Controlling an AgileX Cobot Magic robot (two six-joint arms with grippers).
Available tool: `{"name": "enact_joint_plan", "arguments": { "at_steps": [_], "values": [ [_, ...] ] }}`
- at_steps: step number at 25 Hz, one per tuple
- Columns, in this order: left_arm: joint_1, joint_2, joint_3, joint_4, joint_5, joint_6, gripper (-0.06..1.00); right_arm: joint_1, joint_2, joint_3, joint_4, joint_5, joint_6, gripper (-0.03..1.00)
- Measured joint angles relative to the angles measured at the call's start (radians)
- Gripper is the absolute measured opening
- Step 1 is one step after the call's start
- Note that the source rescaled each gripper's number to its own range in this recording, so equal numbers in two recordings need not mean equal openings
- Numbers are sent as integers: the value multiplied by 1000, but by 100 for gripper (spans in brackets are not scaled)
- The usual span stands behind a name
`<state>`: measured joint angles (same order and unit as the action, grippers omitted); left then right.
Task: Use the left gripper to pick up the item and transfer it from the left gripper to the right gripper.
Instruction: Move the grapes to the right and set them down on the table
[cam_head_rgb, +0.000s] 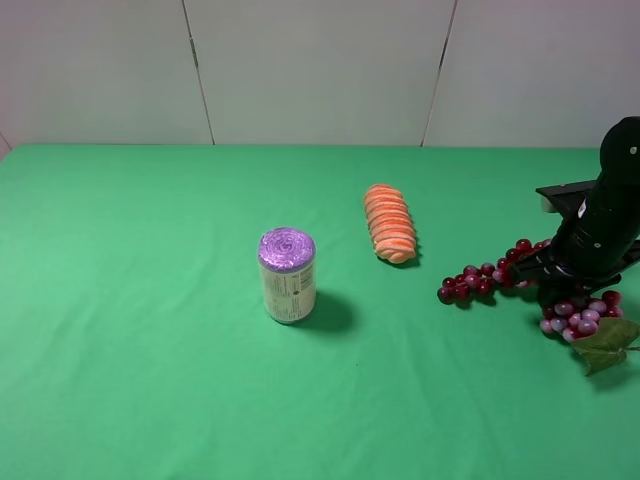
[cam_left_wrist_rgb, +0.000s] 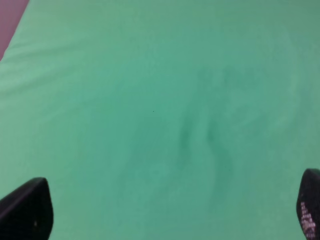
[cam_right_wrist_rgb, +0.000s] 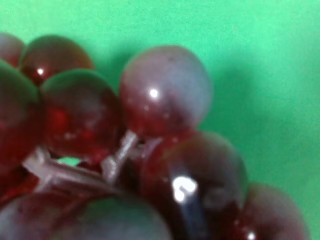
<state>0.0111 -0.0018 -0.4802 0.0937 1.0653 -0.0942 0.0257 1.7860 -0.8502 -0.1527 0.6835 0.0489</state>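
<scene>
Grapes lie on the green table at its right edge, leaf toward the front. Right gripper sits low over their middle; grip or release, can't tell. Left gripper gapes wide over bare cloth, holding nothing. Looks like the placing's tail end. Next: lift clear. Only the right wrist view shows the grape stems up close.
</scene>
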Motion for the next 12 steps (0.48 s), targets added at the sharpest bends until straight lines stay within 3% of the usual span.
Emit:
{"name": "enact_joint_plan", "arguments": {
  "at_steps": [2,4,6,12],
  "values": [
    [0,0,0,0,0,0,97,0,0,0,8,-22,27,64],
    [0,0,0,0,0,0,97,0,0,0,22,-34,48,86],
    [0,0,0,0,0,0,97,0,0,0,29,-36,57,95],
    [0,0,0,0,0,0,97,0,0,-1,33,-39,60,100]
  ]
}}
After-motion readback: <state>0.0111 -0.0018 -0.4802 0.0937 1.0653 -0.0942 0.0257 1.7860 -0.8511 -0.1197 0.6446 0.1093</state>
